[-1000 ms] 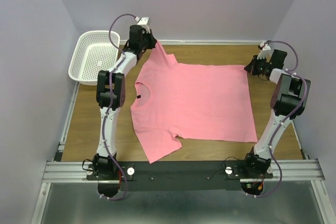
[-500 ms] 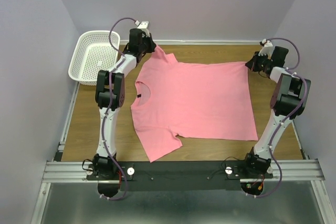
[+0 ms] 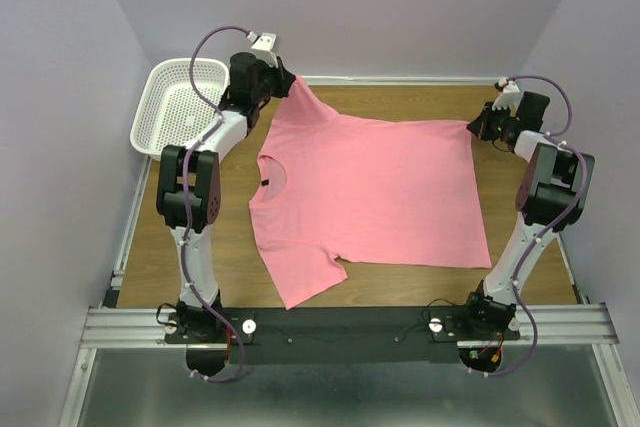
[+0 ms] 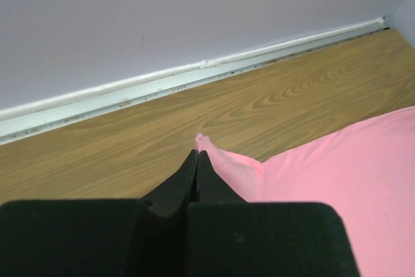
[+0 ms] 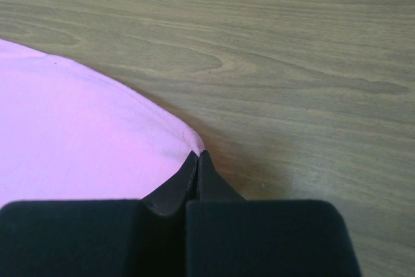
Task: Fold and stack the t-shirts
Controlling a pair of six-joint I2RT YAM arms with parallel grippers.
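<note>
One salmon-pink t-shirt (image 3: 370, 192) lies spread flat on the wooden table, neck to the left, hem to the right. My left gripper (image 3: 288, 80) is at the far left, shut on the tip of the far sleeve (image 4: 214, 154), which is pulled out toward the back wall. My right gripper (image 3: 472, 130) is at the far right, shut on the far hem corner (image 5: 185, 139) of the t-shirt. The near sleeve (image 3: 300, 282) lies loose near the front edge.
A white mesh basket (image 3: 180, 107) stands at the far left corner, just left of my left arm. The back wall skirting (image 4: 194, 72) runs close behind the left gripper. Bare wood (image 5: 311, 63) lies beyond the hem corner. A black strip (image 3: 340, 322) edges the table front.
My left arm has swung its elbow leftward and nearer, and the left gripper has pulled the sleeve tip higher and a little left. The right gripper has barely moved.
</note>
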